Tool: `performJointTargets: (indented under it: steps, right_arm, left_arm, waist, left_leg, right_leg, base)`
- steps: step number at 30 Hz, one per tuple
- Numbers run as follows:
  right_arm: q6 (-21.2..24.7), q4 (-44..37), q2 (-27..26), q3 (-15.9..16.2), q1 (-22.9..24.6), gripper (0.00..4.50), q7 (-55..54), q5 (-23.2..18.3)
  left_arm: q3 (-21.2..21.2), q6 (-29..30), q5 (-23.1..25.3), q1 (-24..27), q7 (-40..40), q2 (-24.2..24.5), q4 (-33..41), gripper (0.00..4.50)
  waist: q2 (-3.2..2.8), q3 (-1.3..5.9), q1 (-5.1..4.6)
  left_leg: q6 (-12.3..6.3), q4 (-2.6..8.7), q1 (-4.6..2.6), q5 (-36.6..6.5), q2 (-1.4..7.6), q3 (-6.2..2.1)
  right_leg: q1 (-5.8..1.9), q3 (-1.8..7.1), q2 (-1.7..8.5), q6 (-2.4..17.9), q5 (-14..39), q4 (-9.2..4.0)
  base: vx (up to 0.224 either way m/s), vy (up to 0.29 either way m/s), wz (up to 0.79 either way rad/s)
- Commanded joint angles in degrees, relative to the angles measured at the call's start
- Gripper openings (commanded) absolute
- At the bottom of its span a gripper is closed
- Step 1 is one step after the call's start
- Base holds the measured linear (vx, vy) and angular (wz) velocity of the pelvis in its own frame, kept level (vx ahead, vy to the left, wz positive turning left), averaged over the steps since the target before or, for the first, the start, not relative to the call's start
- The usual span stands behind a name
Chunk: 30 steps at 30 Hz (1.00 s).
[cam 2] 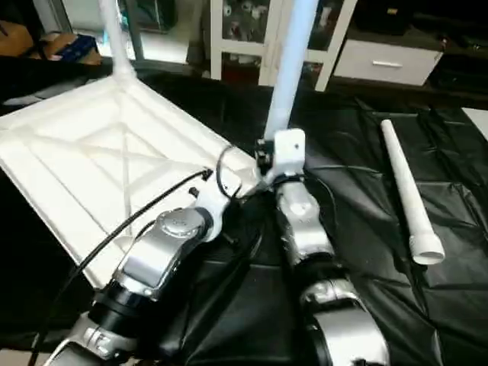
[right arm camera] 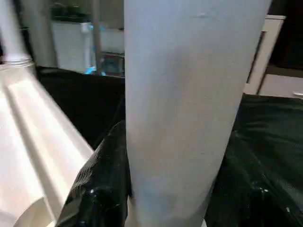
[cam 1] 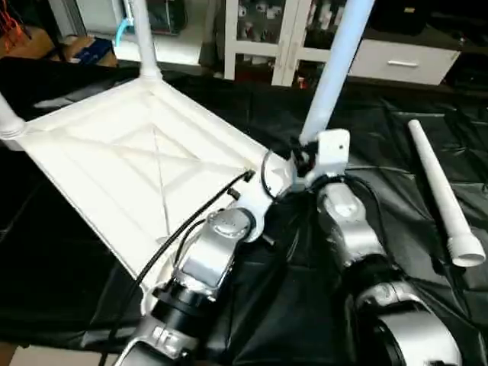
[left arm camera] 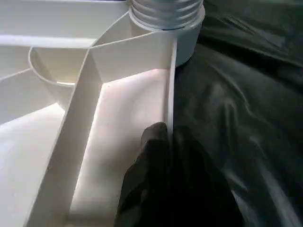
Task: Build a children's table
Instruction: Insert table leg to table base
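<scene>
Lying upside down on a black sheet (cam 1: 412, 175), the table top (cam 1: 130, 168) shows its ribbed underside, the crossing ribs meeting near the middle and a raised rim running round the edge. Its round corner sockets act as holders: the far socket carries an upright leg (cam 1: 143, 38), the left corner socket (cam 1: 9, 126) holds another, and the corner nearest the grippers has a third leg (cam 1: 335, 65) standing in it, tilted slightly to the right. In the left wrist view this leg's ridged base (left arm camera: 165, 12) sits in the socket collar. A fourth leg (cam 2: 404, 187) lies loose on the sheet well to the right, its wider ringed end toward the robot.

The left gripper (left arm camera: 163, 142) has its black fingers pinched nearly together on the thin rim of the top, just beside that near corner. The right gripper (right arm camera: 175, 189) stands about half open, its fingers (right arm camera: 102, 184) on either side of the third leg's lower part and gripping it. Beyond the sheet stands a white glass-door cabinet (cam 1: 286, 38).
</scene>
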<state>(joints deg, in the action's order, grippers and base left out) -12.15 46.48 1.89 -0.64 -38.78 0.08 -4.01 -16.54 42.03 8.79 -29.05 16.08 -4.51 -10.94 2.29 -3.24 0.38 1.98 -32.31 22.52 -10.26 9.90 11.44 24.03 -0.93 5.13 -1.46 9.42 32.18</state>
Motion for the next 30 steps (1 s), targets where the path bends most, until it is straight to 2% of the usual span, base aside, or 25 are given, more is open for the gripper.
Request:
performJointTargets:
  steps: [1,3,5,6,8,11,12,13,17,18,20,21,22,25,27,29,30]
  right_arm:
    - [2.7,9.0,0.0,0.0,3.5,1.84,-3.3,2.9]
    - [1.6,9.5,-0.5,-0.4,3.2,1.84,-2.8,2.4]
    - [1.1,9.7,-0.7,-0.6,3.1,1.84,-2.4,2.2]
    - [0.5,9.8,-0.9,-0.8,2.9,1.84,-1.7,1.7]
    - [-0.6,9.7,-1.1,-0.7,2.7,1.84,-0.5,1.3]
    - [-2.5,9.0,-1.3,-0.5,2.7,1.84,1.4,0.7]
    - [-2.9,8.7,-1.2,-0.1,2.8,1.84,2.1,0.9]
    - [-3.4,8.3,-1.1,0.1,3.0,1.84,2.5,1.0]
    - [-4.3,5.9,-0.8,0.7,4.1,1.84,5.0,0.7]
    - [-4.4,5.3,-0.8,0.8,4.3,2.19,5.6,0.6]
    - [-4.6,3.3,-0.6,1.0,4.8,2.19,7.0,0.3]
    - [-4.6,2.7,-0.6,1.0,5.0,2.43,7.2,0.2]
    - [-4.6,1.3,-0.4,1.1,5.4,2.43,7.7,0.1]
    - [-4.4,-0.3,-0.3,0.8,5.9,2.8,8.3,-0.3]
    - [-4.4,-0.9,0.0,0.6,6.1,2.94,8.8,-0.4]
    - [-4.4,-1.0,0.1,0.6,6.2,3.12,8.9,-0.3]
    - [-4.6,-1.0,0.3,0.6,6.3,3.25,9.0,-0.3]
  left_arm:
    - [2.9,-4.0,0.2,-2.7,-3.0,-1.1,2.5,0.0]
    - [2.9,-4.1,0.2,-2.7,-2.9,-1.1,2.3,0.0]
    - [2.8,-4.2,0.1,-2.6,-2.9,-1.0,2.4,0.0]
    - [2.6,-4.3,-0.1,-2.5,-2.8,-0.7,2.4,0.0]
    - [2.6,-4.4,-0.3,-2.4,-3.0,-0.5,2.3,0.0]
    - [2.6,-4.6,-0.4,-2.3,-3.0,-0.1,2.2,0.0]
    - [2.6,-4.6,-0.3,-2.3,-3.0,0.0,2.2,0.0]
    - [2.6,-4.6,-0.2,-2.4,-2.9,0.1,2.1,0.0]
    - [2.7,-4.4,-0.2,-2.3,-2.6,0.6,2.1,0.0]
    - [2.7,-4.4,-0.2,-2.3,-2.5,0.8,2.1,0.0]
    - [2.8,-4.4,-0.2,-2.2,-2.2,1.2,2.2,0.0]
    - [2.8,-4.4,-0.3,-2.2,-2.1,1.3,2.2,0.0]
    - [2.9,-4.5,-0.3,-2.1,-1.9,1.7,2.2,0.0]
    - [3.0,-4.5,-0.4,-2.1,-1.6,2.2,2.2,0.0]
    - [3.1,-4.7,-0.5,-2.1,-1.3,2.7,2.2,0.0]
    - [3.1,-4.8,-0.5,-2.1,-1.2,2.9,2.2,0.0]
    - [3.0,-4.9,-0.6,-2.0,-1.1,3.1,2.3,0.0]
  waist:
    - [0.34,3.25,0.34]
    - [0.43,3.08,0.29]
    - [0.24,2.95,0.28]
    - [0.23,2.86,0.16]
    - [0.15,2.85,0.12]
    - [0.2,3.03,0.16]
    - [0.25,3.12,0.25]
    - [0.29,3.12,0.24]
    - [0.3,3.12,0.32]
    - [0.35,3.05,0.28]
    - [0.39,3.05,0.17]
    - [0.36,3.06,0.14]
    - [0.32,2.94,0.14]
    - [0.45,3.0,-0.22]
    - [0.5,3.11,-0.34]
    - [0.41,3.38,-0.24]
    - [0.38,3.34,-0.2]
  left_leg:
    - [-8.94,2.61,-0.94,-3.0,2.43,-0.52]
    - [-8.96,2.72,-1.0,-4.6,2.54,-0.49]
    - [-8.15,2.94,-1.2,-7.2,2.74,-0.58]
    - [-7.07,3.09,-1.22,-8.6,2.8,-0.66]
    - [-6.21,3.16,-1.25,-9.7,2.78,-0.69]
    - [-6.12,3.0,-1.23,-8.6,2.72,-0.68]
    - [-6.91,2.8,-1.19,-6.5,2.64,-0.62]
    - [-7.22,2.76,-1.15,-6.0,2.6,-0.6]
    - [-8.27,2.69,-1.14,-5.8,2.68,-0.61]
    - [-8.29,2.7,-1.13,-6.3,2.69,-0.6]
    - [-8.13,2.71,-1.07,-6.7,2.69,-0.64]
    - [-8.07,2.72,-1.1,-6.9,2.7,-0.65]
    - [-7.69,2.8,-1.07,-7.8,2.74,-0.69]
    - [-6.57,2.79,-0.96,-9.7,2.69,-0.76]
    - [-6.65,2.66,-0.81,-8.9,2.66,-0.81]
    - [-8.39,1.97,-0.58,-4.4,2.54,-0.68]
    - [-9.05,1.86,-0.51,-3.4,2.52,-0.62]
  right_leg:
    - [-2.65,0.93,2.0,14.7,-7.1,-1.39]
    - [-2.61,0.87,1.95,14.6,-4.2,-1.64]
    - [-2.46,0.86,1.91,14.1,0.5,-2.01]
    - [-2.38,0.84,1.78,13.5,2.6,-2.16]
    - [-2.37,0.87,1.78,13.1,3.7,-2.28]
    - [-2.5,0.9,1.77,13.1,1.6,-1.99]
    - [-2.63,0.89,1.73,13.6,-1.5,-1.65]
    - [-2.67,0.88,1.7,13.8,-2.3,-1.57]
    - [-2.76,0.85,1.86,14.3,-2.0,-1.58]
    - [-2.72,0.84,1.84,14.3,-0.9,-1.67]
    - [-2.74,0.82,1.83,14.2,0.0,-1.74]
    - [-2.73,0.82,1.84,14.1,0.4,-1.77]
    - [-2.69,0.84,1.86,13.8,1.7,-1.94]
    - [-2.64,0.91,1.88,13.9,3.7,-2.02]
    - [-2.73,0.94,1.92,14.3,2.7,-1.79]
    - [-2.7,1.04,1.86,15.6,-3.5,-0.9]
    - [-2.66,1.02,1.83,15.9,-5.0,-0.73]
  base:
    - [0.0,0.0,0.0]
    - [0.0,0.0,0.0]
    - [0.0,0.0,0.0]
    - [0.0,0.0,0.0]
    - [0.0,0.0,0.0]
    - [0.0,0.0,0.0]
    - [0.0,0.0,0.0]
    - [0.0,0.0,0.0]
    - [0.0,0.0,0.0]
    - [0.0,0.0,0.0]
    - [0.0,0.0,0.0]
    - [0.0,0.0,0.0]
    - [0.0,0.0,0.0]
    - [0.0,0.0,0.0]
    - [0.0,0.0,0.0]
    - [0.0,0.0,0.0]
    - [0.0,0.0,0.0]
